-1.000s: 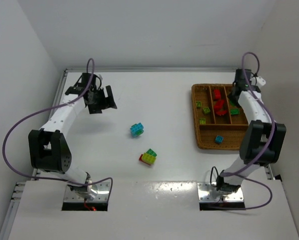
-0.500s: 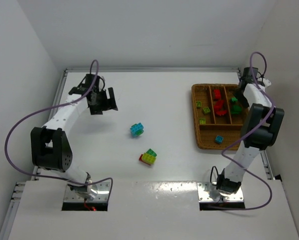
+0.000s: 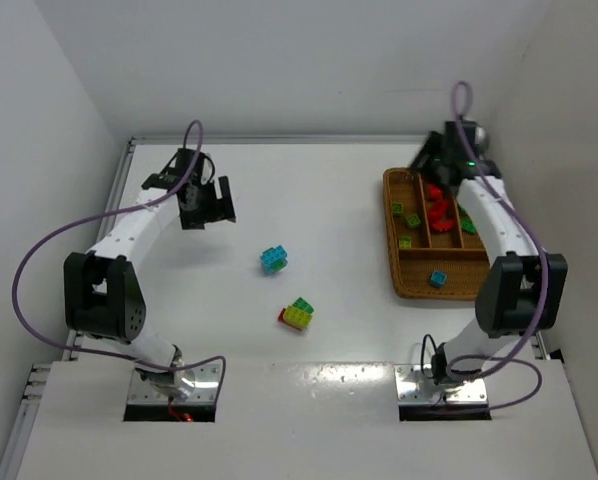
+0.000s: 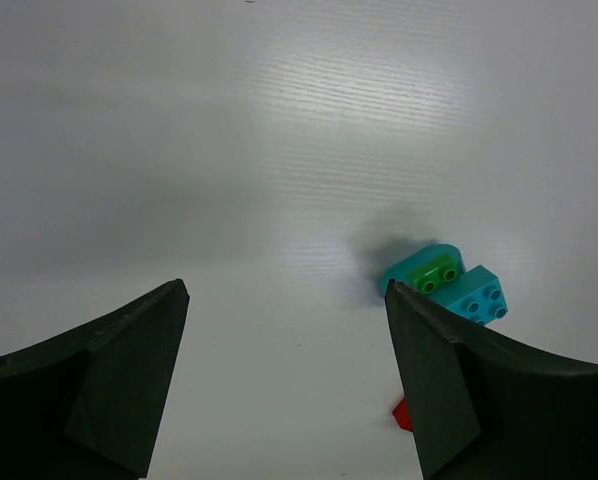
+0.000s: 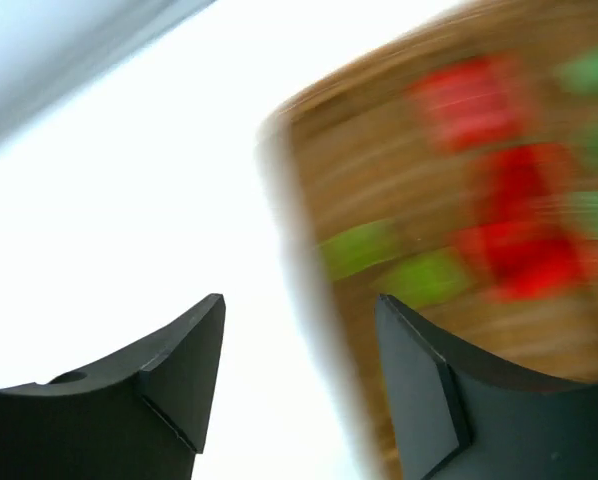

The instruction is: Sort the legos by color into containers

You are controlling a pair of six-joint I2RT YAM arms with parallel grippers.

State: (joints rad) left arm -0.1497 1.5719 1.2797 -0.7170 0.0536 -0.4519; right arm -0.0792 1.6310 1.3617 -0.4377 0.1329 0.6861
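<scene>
Right wrist: tray rim point(image 5: 279, 170) perhaps under gripper point(image 5: 299, 305)

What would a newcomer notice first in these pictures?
The brown wicker tray at the far right stands out, its middle compartment bright with red bricks. Then two loose clumps lie on the white table: a mostly cyan clump at centre and a multicoloured clump nearer the arms' bases.

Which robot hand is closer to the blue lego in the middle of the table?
Left. The left hand hovers back-left of the blue lego; the right hand is far off over the back edge of the wicker tray.
</scene>
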